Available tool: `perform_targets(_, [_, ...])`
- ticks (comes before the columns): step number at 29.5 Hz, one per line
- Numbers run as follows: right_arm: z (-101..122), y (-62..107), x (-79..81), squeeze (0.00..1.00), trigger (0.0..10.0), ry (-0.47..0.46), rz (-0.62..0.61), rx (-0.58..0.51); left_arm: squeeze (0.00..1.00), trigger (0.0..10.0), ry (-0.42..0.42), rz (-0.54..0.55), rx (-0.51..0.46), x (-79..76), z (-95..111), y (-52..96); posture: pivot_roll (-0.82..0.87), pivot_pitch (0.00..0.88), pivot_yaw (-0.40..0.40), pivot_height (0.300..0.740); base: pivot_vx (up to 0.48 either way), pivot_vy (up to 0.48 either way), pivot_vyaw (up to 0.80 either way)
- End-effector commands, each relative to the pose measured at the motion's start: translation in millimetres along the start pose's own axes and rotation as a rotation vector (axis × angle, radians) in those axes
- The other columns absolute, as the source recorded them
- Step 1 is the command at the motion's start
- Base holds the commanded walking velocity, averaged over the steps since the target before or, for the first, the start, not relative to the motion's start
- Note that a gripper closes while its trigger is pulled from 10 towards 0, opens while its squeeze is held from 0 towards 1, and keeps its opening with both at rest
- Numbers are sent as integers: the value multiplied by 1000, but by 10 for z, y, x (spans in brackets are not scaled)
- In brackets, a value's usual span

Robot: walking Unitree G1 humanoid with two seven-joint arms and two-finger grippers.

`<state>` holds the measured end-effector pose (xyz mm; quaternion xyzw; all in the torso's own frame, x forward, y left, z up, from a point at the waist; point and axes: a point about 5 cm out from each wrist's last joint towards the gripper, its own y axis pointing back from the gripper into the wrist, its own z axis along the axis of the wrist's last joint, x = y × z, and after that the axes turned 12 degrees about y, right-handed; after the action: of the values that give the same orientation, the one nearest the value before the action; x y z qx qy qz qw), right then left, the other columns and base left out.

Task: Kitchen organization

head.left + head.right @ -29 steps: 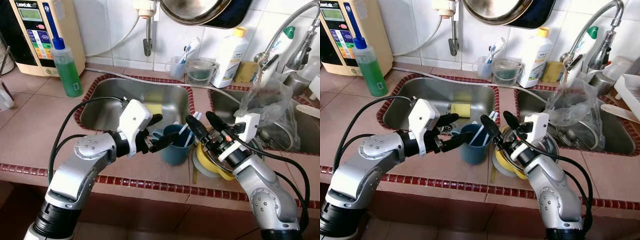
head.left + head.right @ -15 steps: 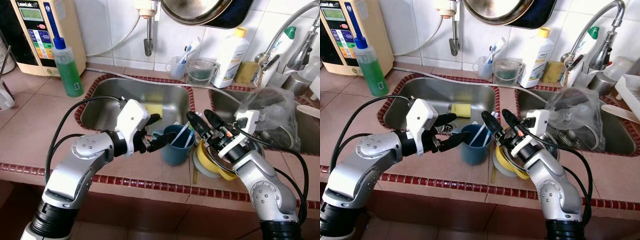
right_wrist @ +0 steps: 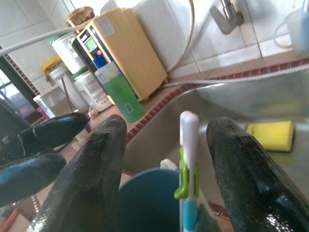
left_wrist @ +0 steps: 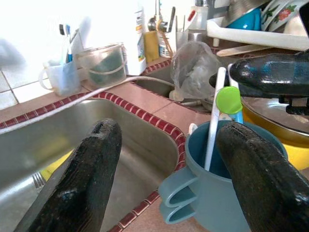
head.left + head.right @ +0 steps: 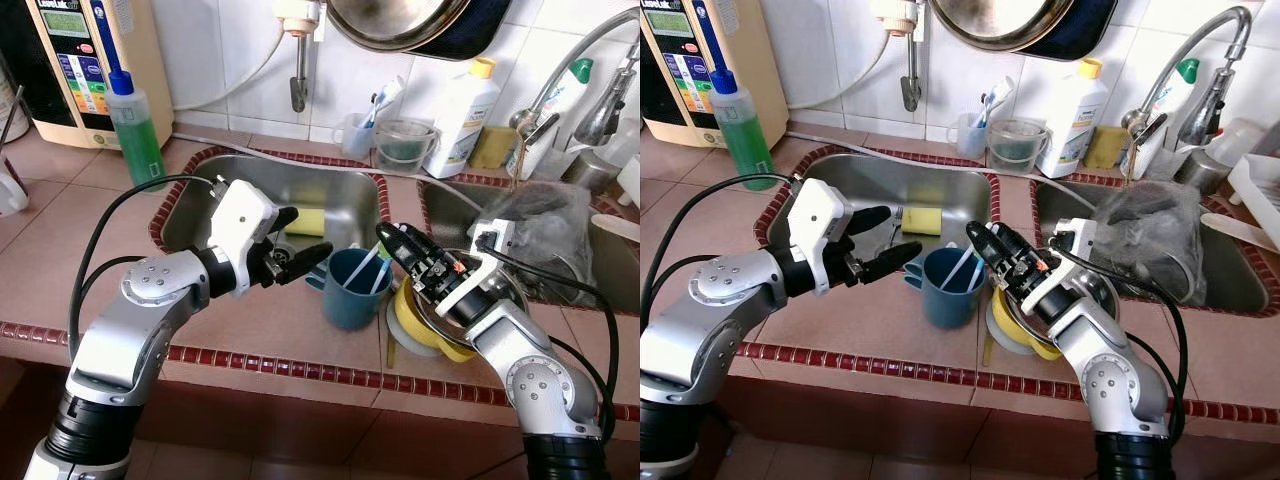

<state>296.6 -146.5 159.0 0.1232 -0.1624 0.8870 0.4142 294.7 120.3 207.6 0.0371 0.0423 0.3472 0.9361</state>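
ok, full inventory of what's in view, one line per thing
blue cup: 1, blue, counter in front of the left sink, by its right corner
toothbrushes: at least 2, white with green, standing in the blue cup
yellow bowls: stack, yellow and white, right of the cup
sponge: 1, yellow, in the left sink
soap bottle: 1, green, counter left of the sink
white bottle: 1, white with yellow cap, by the wall
plastic bag: 1, clear, in the right sink
left gripper: open, left of the cup
right gripper: open around a toothbrush, at the cup's right rim
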Motion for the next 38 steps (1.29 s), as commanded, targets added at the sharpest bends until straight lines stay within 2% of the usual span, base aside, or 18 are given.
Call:
perform_targets(1, [72,14,-37,0,0,-13,-13,-11,0,10000,-21,1,-18,5,61,-2,1,5,-96,740,0,0,0])
perform_targets(18, [45,74,-109,0,0,-19,-56,33,0,10000,-20,33,-24,41,64,40,7,26,-109,740,0,0,0])
perform_targets(38, [58,100,-112,0,0,-27,-64,23,0,10000,-34,41,-18,83,89,58,6,34,-101,740,0,0,0])
